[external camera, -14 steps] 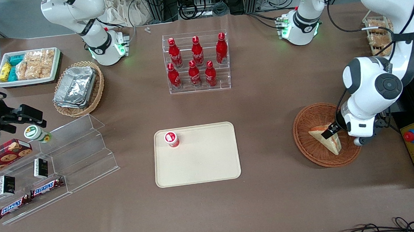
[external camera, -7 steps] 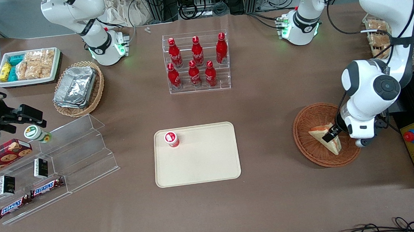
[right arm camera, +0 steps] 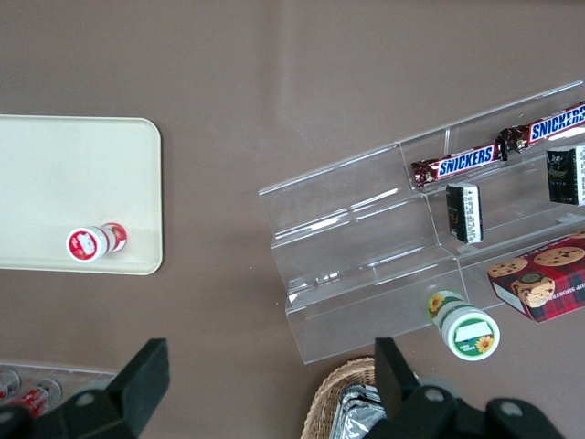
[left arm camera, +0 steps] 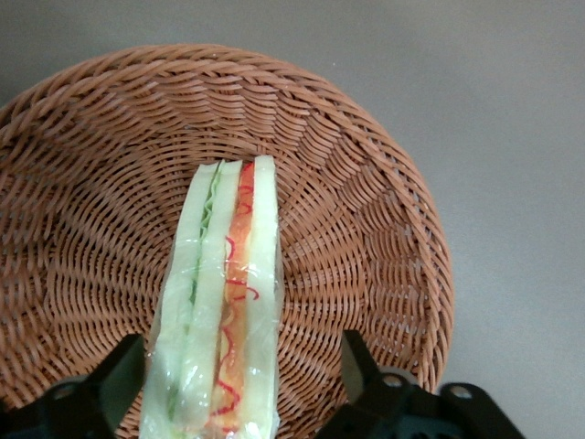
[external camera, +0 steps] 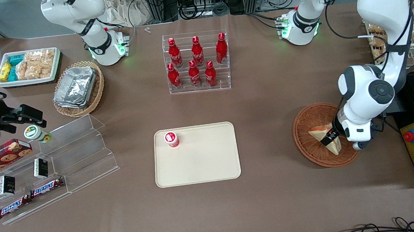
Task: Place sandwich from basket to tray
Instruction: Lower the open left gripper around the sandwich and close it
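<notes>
Over basket (external camera: 311,125), toward working arm's end of desk (external camera: 264,101): pincer (left arm camera: 245,389) spread wide, fingers either side of one sandwich (left arm camera: 222,302), no squeeze visible. Sandwich stands on edge in basket. One tray (external camera: 203,163) mid-desk, one red-capped cup (external camera: 171,139) on it.

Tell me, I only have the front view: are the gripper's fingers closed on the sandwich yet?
Observer: No. In the left wrist view the gripper is open, one finger on each side of the sandwich, with a gap.
Operator: Is the sandwich lying flat?
Observer: It stands on edge in the basket, its filling edge facing the wrist camera.
Operator: Anything on the tray?
Observer: The right wrist view shows a small red-and-white cup standing on the tray.
</notes>
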Tool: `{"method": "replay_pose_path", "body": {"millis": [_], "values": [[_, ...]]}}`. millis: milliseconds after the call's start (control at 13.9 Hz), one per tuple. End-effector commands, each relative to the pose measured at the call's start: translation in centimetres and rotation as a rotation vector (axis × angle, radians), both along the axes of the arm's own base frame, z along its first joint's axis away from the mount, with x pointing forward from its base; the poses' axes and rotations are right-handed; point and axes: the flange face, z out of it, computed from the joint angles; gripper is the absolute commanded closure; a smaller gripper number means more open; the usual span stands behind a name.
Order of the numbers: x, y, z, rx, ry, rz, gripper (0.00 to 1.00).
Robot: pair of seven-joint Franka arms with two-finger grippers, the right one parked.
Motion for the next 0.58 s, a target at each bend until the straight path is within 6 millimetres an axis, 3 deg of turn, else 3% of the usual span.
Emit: {"method": "replay_pose_path", "body": {"millis": [0, 288, 504], "values": [[-0.81, 0.1, -0.15, -0.002, -0.026, 0.008, 0.57], [-0.89, 0.11, -0.32, -0.001, -0.022, 0.004, 0.71], [-0.83, 0.1, -0.24, 0.001, -0.021, -0.009, 0.74]]}}
